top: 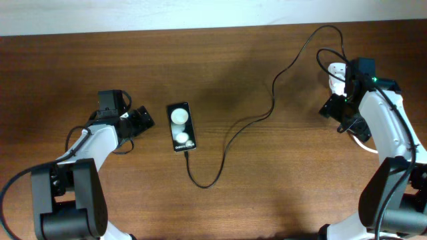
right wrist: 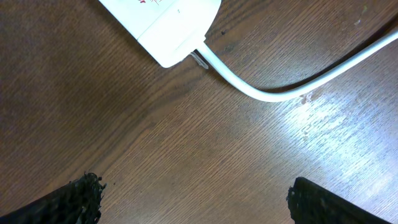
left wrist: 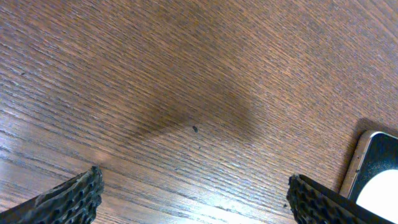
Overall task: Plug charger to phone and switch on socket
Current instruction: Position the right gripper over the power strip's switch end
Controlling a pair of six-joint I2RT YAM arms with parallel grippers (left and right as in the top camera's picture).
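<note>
Brown wood-grain tabletop (top: 253, 207) carries the glossy black rectangular phone (top: 181, 127) at centre-left, long axis far-to-near, text end towards me and meeting the thin black charger cable (top: 274, 90), the smooth white plastic power strip (right wrist: 168, 25) lying far right, while my left gripper (left wrist: 196, 205) and right gripper (right wrist: 199, 202) stand released, ridged pads empty.

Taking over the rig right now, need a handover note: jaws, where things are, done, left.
Left gripper: jaws open, empty, over bare table beside the phone.
Right gripper: jaws open, empty, just off the cord end of the socket.
Charger: runs across the table from the socket side; its tip meets the phone's end nearest the robot.
Done: plug possibly in, cannot confirm.
Left: check the plug, switch on the socket; switch state not visible.
</note>
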